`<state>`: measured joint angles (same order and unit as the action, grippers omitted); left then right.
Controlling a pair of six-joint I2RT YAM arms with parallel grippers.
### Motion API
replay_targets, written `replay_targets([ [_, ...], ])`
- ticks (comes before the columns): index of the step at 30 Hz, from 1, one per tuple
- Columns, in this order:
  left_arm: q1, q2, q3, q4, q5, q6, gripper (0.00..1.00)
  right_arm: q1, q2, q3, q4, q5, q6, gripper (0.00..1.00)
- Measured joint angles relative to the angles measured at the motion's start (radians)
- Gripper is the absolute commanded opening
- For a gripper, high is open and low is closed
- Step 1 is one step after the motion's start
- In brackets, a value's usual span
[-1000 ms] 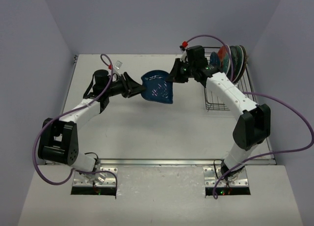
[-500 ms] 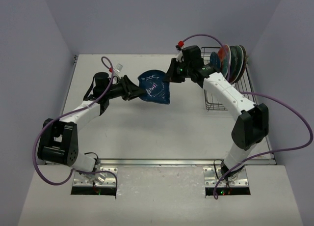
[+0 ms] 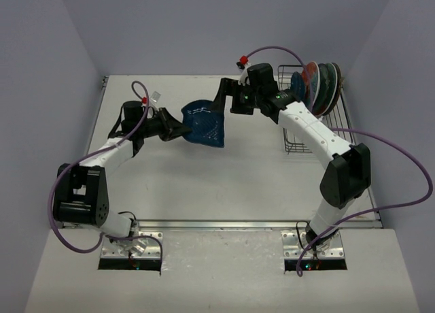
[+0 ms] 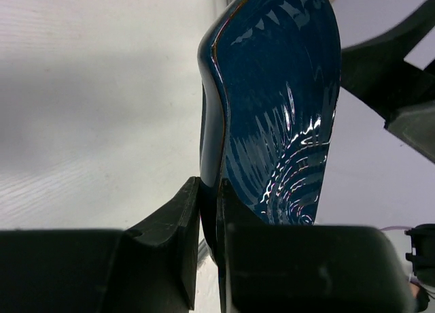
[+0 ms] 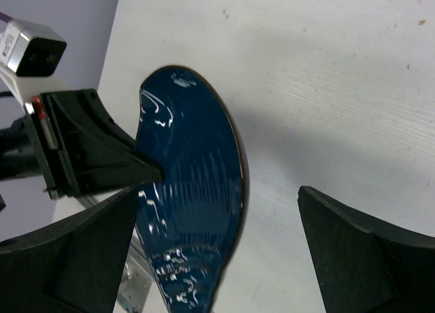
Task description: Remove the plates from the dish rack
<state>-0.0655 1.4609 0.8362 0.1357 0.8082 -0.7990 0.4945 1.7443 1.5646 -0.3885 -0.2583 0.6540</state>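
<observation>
A dark blue plate with a wavy pattern hangs on edge above the table's middle. My left gripper is shut on its left rim, and in the left wrist view both fingers pinch the plate. My right gripper stands wide open at the plate's upper right. In the right wrist view the plate sits between the spread fingers, close to the left one. Several more plates stand on edge in the dark wire dish rack at the back right.
The left gripper's body and its camera block show at the left of the right wrist view. A purple cable arcs above the right arm. The rack stands near the table's right edge.
My right gripper has opened and let go of the blue plate. The left gripper has closed on its rim. Plate and both grippers have shifted left.
</observation>
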Motion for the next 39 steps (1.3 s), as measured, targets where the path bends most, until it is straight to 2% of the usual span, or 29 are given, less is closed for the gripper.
replay_targets([
  [6, 0.159, 0.096, 0.106, -0.100, 0.018, 0.079, 0.00, 0.000, 0.000, 0.000, -0.002, 0.010, -0.017, 0.99],
  [9, 0.228, 0.243, 0.300, -0.244, 0.005, 0.208, 0.00, -0.003, 0.000, -0.002, -0.005, 0.015, -0.049, 0.99],
  [13, 0.290, 0.474, 0.611, -0.427, -0.085, 0.417, 0.00, -0.016, -0.004, -0.016, -0.009, -0.002, -0.105, 0.99],
  [17, 0.355, 0.632, 0.775, -0.521, -0.139, 0.512, 0.00, -0.039, -0.014, -0.048, -0.014, -0.016, -0.139, 0.99],
  [25, 0.461, 0.799, 0.823, -0.519, -0.163, 0.466, 0.00, -0.091, -0.023, -0.089, -0.017, -0.031, -0.157, 0.99],
  [34, 0.453, 0.851, 0.882, -0.439, -0.161, 0.378, 0.00, -0.118, -0.023, -0.098, -0.017, -0.033, -0.156, 0.99],
  [39, 0.448, 0.881, 0.894, -0.410, -0.164, 0.344, 0.09, -0.126, -0.023, -0.097, -0.036, -0.017, -0.157, 0.99],
])
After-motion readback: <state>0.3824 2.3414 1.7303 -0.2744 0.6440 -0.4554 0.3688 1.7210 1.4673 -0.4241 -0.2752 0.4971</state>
